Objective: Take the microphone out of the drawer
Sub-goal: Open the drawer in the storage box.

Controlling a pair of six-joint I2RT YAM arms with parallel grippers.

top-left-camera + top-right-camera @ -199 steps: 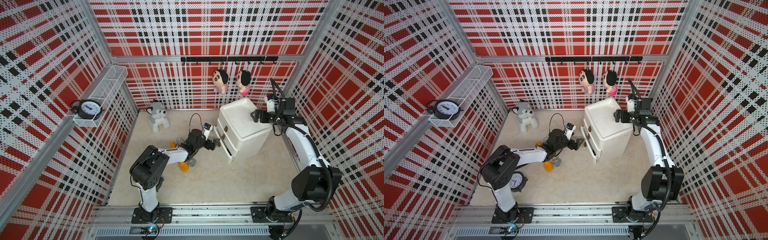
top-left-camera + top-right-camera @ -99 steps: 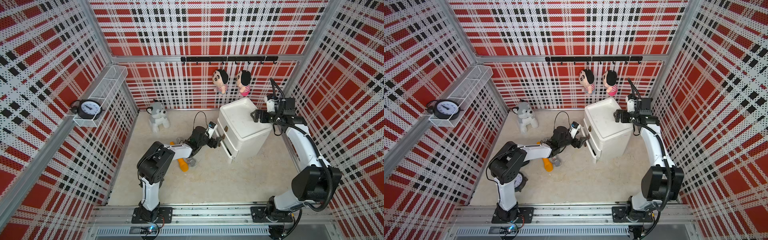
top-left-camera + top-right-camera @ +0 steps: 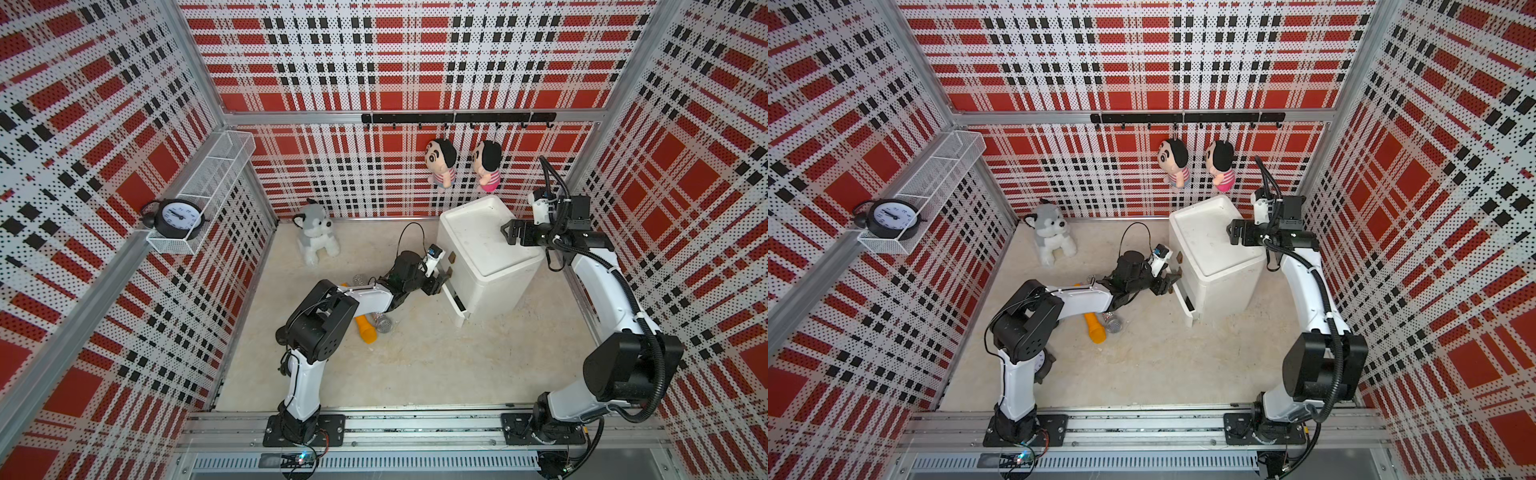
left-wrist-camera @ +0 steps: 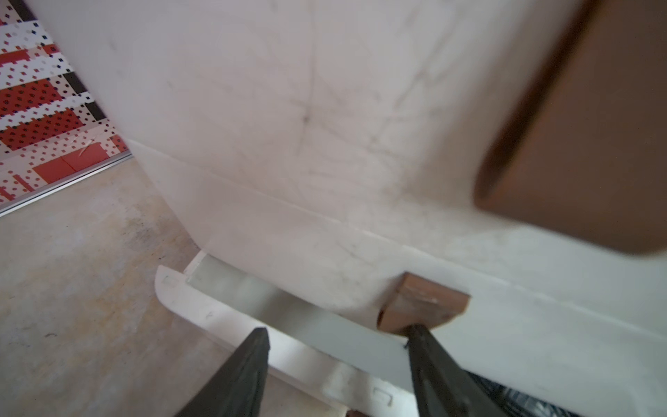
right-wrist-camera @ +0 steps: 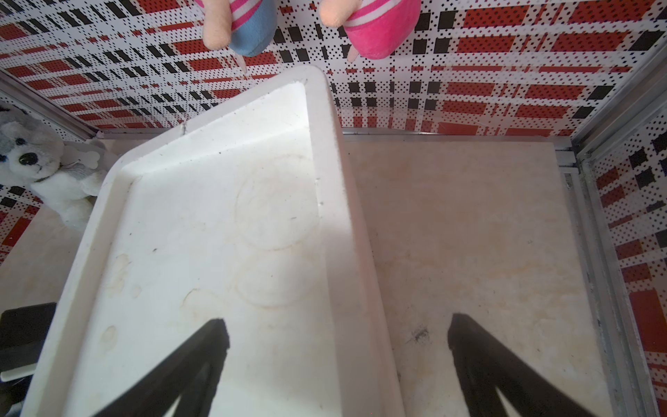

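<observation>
Moved: left arm has stretched on toward the cabinet (image 3: 478, 249). A second ago its fingers hung short of the front; now they are at it. Right arm and toys lie as before; the cabinet's middle drawer, a little open before, is now shut.
Left gripper (image 3: 437, 286): low against the cabinet's front in both top views, forearm lying close over the worktop (image 3: 415, 374).
Left fingers (image 4: 252, 361): apart, nothing between them. In the wrist view one tip sits at the lower edge of a brown knob (image 4: 426, 303), contact unclear. The other hangs over the drawer's gap.
Drawer (image 4: 216, 317): the lowest one, pulled out a little. The slit shows a grey inner wall and something black.
Microphone: cannot tell whether it lies in the drawer, since the slit is too narrow to show what the black thing is.
Under the left arm: an orange handle (image 3: 366, 332) lies on the worktop with a silver mesh ball (image 3: 384, 325) just beside it. A second mesh ball (image 3: 359, 279) shows behind the forearm.
Right gripper (image 5: 337, 321): fingers spread wide, holding nothing, astride the cabinet's side edge. One finger is over the recessed top, the other over bare worktop.
Husky (image 3: 316, 239): sits by the back wall, well apart from the cabinet.
Dolls (image 3: 440, 162): two hang from the black rail (image 3: 457, 117) above the cabinet.
Clock (image 3: 176, 214): in the wire shelf (image 3: 220, 166) on the side wall.
</observation>
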